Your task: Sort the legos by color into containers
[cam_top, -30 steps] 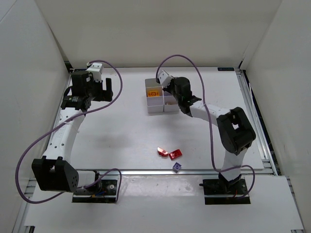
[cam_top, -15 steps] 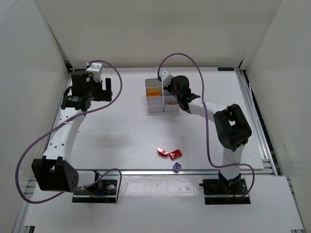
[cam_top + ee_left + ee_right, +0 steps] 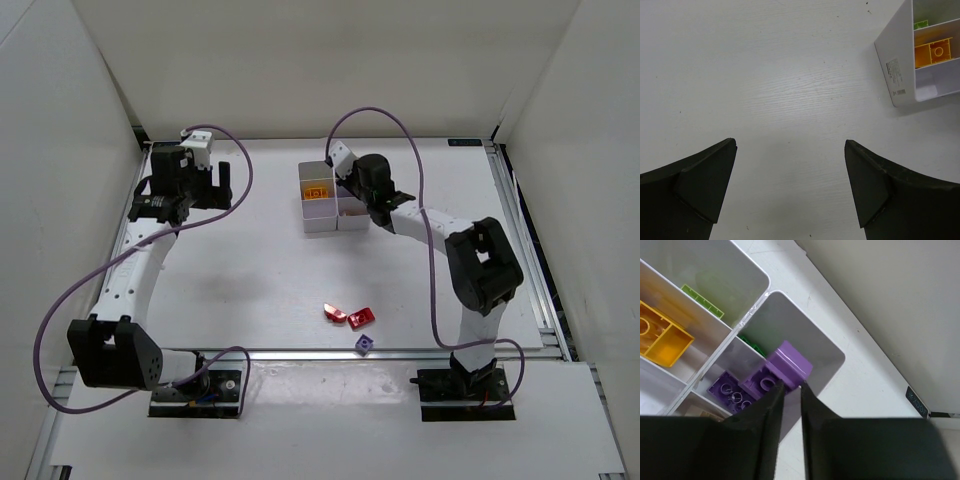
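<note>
The right gripper (image 3: 791, 385) hangs over the containers (image 3: 322, 222) at the upper middle of the top view, its jaws parted by only a narrow slit with nothing seen between them. Their tips sit right at the edge of a purple lego (image 3: 785, 367) lying tilted in the right-hand bin of the wrist view; whether they touch it cannot be told. A second purple lego (image 3: 730, 387) lies just beside it, with a green lego (image 3: 751, 345) at the bin's far wall. An orange lego (image 3: 317, 192) fills a neighbouring bin. The left gripper (image 3: 790, 145) hovers at the upper left, jaws spread wide over the bare worktop (image 3: 250, 270). Two red legos (image 3: 348, 316) and a small purple one (image 3: 365, 343) lie loose near the lower middle.
</note>
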